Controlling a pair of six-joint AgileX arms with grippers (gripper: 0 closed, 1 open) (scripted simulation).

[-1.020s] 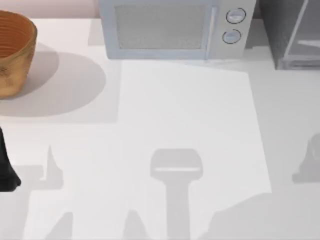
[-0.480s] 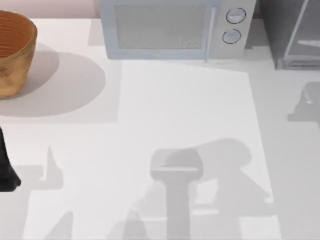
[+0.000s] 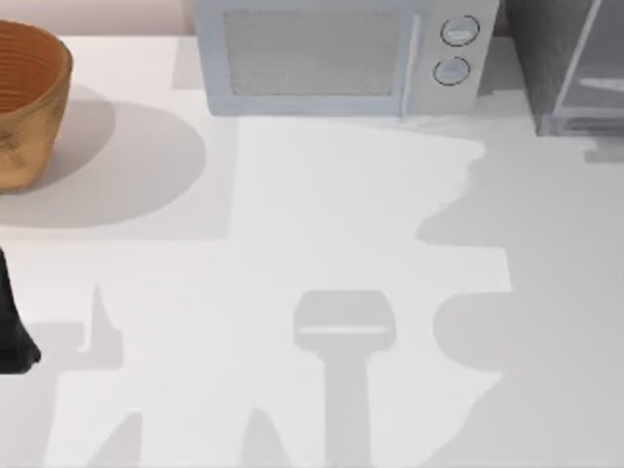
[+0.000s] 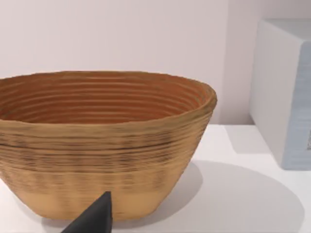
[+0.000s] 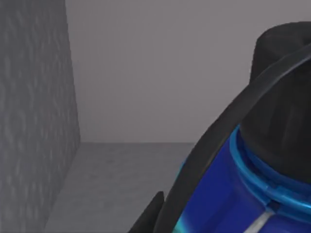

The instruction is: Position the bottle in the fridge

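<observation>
A flat white table [image 3: 322,224] is seen. A ribbed, woven tan basket [image 3: 29,102] is set at its far left, a light grey microwave with two round dials [image 3: 341,54] at the back, and a dark grey speckled fridge [image 3: 570,63] at far right.

The bottle [image 5: 257,189] fills the lower right of the right wrist view: blue shoulder, turquoise ring, round black cap at the upper right, tilted. A dark curved tool finger [image 5: 214,145] lies across it. Behind it are the fridge's [image 5: 34,111] speckled grey wall and floor. In the top view the fridge [image 3: 570,58] stands at the upper right corner.
</observation>
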